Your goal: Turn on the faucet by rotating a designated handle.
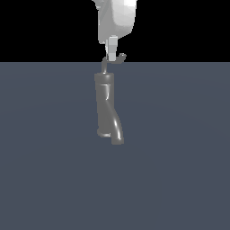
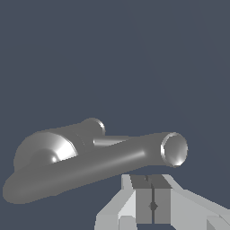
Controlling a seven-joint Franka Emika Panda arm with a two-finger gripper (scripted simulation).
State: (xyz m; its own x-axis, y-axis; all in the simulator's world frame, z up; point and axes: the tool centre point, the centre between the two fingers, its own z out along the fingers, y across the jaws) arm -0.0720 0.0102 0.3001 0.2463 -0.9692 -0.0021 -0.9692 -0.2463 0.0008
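The grey faucet (image 1: 105,101) stands upright on the floor, its thick curved spout (image 1: 117,130) bending down toward the exterior view's right. The thin handle (image 1: 114,61) rises from its top and ends in a small hooked tip (image 1: 122,56). My gripper (image 1: 112,54) comes down from above, its fingertips right at the handle rod. In the wrist view the fingers (image 2: 144,197) are pressed together with nothing between them. The handle (image 2: 112,161) looms large just beyond them, with the hooked tip (image 2: 174,149) and the faucet's top (image 2: 45,150).
A flat dark blue-grey floor (image 1: 179,170) lies all around the faucet. The white arm (image 1: 117,18) hangs above the faucet against a black background.
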